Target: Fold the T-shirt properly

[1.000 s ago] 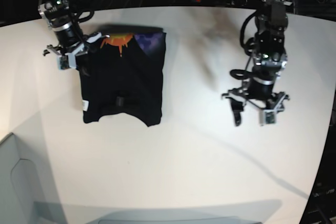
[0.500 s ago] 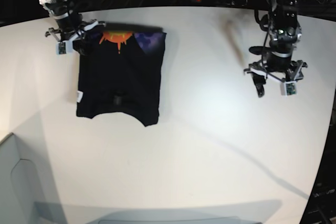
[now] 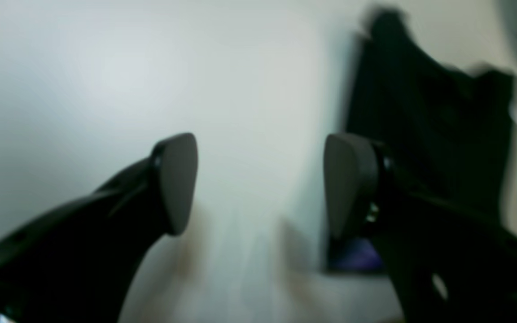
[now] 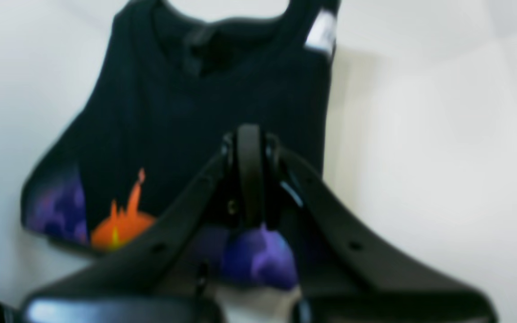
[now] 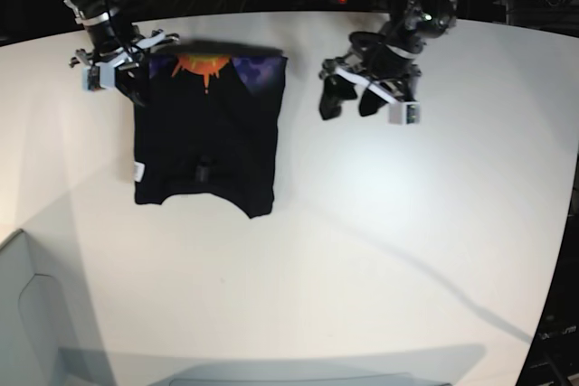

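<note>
Lying folded on the white table (image 5: 380,250) is the black cloth T-shirt (image 5: 206,137). At its print end the right gripper (image 5: 116,79) is pinched closed, empty. Beside the shirt, the left gripper (image 5: 347,101) gapes wide, empty.

Both wrist views are motion-blurred. In the left wrist view the T-shirt (image 3: 424,134) shows only as a soft dark shape; its edges can still be traced, and the near finger (image 3: 352,184) of the left gripper (image 3: 260,184) covers its lower corner. In the right wrist view the right gripper (image 4: 250,175) hides part of the orange-and-purple print (image 4: 119,224), and the picture's top edge crops the collar. The white tag (image 4: 321,33) is an unreadable smear. In the base view the tag's text is too small to read.
</note>
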You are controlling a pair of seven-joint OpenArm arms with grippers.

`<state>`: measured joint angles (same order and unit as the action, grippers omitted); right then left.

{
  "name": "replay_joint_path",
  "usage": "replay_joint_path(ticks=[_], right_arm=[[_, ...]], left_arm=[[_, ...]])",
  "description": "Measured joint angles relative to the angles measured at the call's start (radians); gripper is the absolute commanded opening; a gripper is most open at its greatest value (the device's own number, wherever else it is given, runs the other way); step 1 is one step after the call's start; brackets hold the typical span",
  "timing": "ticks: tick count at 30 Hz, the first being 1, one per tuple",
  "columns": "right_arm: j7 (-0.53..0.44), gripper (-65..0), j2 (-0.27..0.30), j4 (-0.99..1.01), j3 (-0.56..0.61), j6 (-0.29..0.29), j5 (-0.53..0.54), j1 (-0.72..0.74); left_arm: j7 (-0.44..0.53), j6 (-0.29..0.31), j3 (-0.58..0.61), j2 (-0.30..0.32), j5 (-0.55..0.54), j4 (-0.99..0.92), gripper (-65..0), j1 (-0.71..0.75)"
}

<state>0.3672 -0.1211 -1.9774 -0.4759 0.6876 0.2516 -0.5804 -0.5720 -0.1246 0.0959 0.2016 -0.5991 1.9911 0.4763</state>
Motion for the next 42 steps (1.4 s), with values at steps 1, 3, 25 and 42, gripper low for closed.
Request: replay_joint_path(ticks=[1,3,25,42], right_arm=[[0.002,-65.0,0.005,0.007,0.016,0.000,-0.004,-0.010],[0.005,-65.0,0.002,0.021,0.037,0.000,-0.007,-0.018],[-0.031,-65.0,0.093,0.270,-0.006,0.008,0.023,0.032],[0.015,-65.0,-0.016,-0.032,-0.225,0.005,0.092,-0.061]], left_arm=[[0.000,0.000,0.050,-0.001,0.001,0.000,-22.9,-0.005],[0.000,0.000,0.130,-0.003,0.002,-0.001,-22.9,-0.011],[0.043,0.020,0.374,0.034,0.106,-0.254,-22.9,-0.142],[-0.002,-0.007,0.123,0.233,0.071,0.019,-23.0,0.005]])
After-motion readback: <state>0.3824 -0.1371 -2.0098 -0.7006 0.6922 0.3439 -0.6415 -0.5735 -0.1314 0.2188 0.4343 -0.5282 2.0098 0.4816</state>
